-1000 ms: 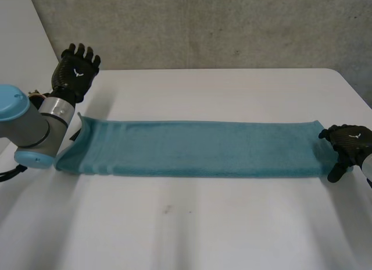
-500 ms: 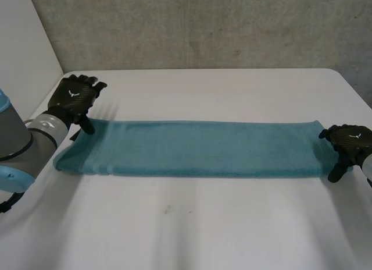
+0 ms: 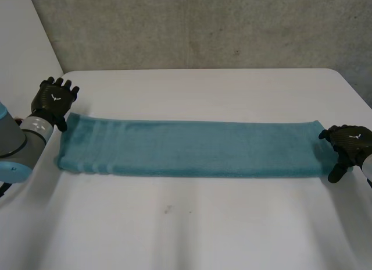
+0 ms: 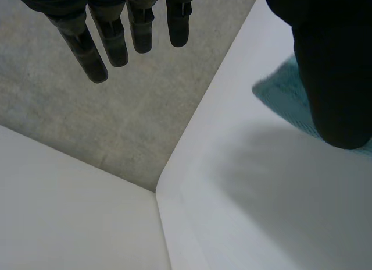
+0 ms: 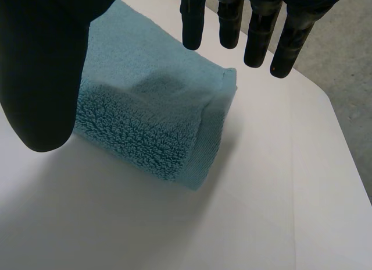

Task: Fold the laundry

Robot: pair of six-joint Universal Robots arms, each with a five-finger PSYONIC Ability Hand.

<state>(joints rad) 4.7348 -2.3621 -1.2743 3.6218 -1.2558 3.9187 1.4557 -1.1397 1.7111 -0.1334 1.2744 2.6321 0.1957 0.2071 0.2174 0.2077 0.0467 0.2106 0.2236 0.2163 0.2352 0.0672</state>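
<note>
Now, with left hand (image 3: 53,99) and right hand (image 3: 350,139) splayed, empty, pinch the towel (image 3: 192,148) by its short ends squarely.

The towel (image 3: 192,148) is teal with tonal stripes near one end, the table (image 3: 203,223) white, the wall (image 3: 203,25) mottled grey.

A teal terry towel (image 3: 192,149) is lying flat on the white desk (image 3: 192,223) as a long, narrow band, stretching from the left side across to the right. It is sitting folded lengthwise, its thick layers showing doubled at the right end, with woven stripes crossing near the left end.
</note>
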